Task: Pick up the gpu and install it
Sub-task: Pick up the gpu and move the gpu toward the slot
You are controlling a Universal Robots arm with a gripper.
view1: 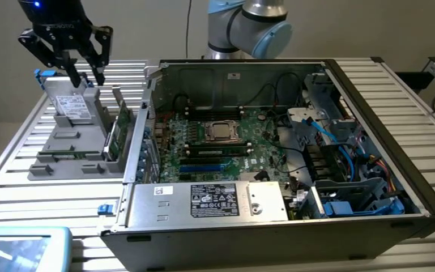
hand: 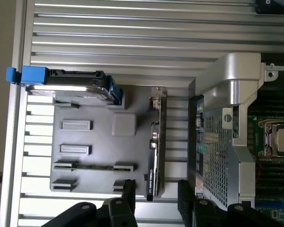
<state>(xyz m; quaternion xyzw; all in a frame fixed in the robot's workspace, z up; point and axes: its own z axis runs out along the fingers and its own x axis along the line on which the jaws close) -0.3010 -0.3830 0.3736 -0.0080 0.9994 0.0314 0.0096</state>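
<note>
1. gpu [view1: 118, 133]: stands on its long edge in a slot along the edge of the grey holder [view1: 66, 153] nearest the computer case [view1: 278, 226]. The wrist view shows only its thin edge [hand: 154, 151], so its faces cannot be made out there. The exterior view gives a slanted sight of one greenish side.
2. gripper [view1: 88, 79]: jaws spread wide, holding nothing. It hangs above the holder's case-side edge, over the gpu but apart from it. In the wrist view the black fingers [hand: 128, 194] are cut off by the picture's border, and the gpu's edge lines up with the gap between them.
3. hard drive: at the holder's far corner (white label, blue bracket).
4. computer case: lies open side up, with the motherboard [view1: 217, 141] exposed. The cables at the exterior view's right are tangled and hard to tell apart.
5. table [view1: 51, 198]: slatted aluminium. The holder sits just beside the case.
6. pale blue object [view1: 17, 246]: at the table's near corner, cut off, so its kind cannot be told.
7. arm [view1: 248, 28]: its grey-and-blue joint stands behind the case's far edge, cut off above, against a plain wall.
</note>
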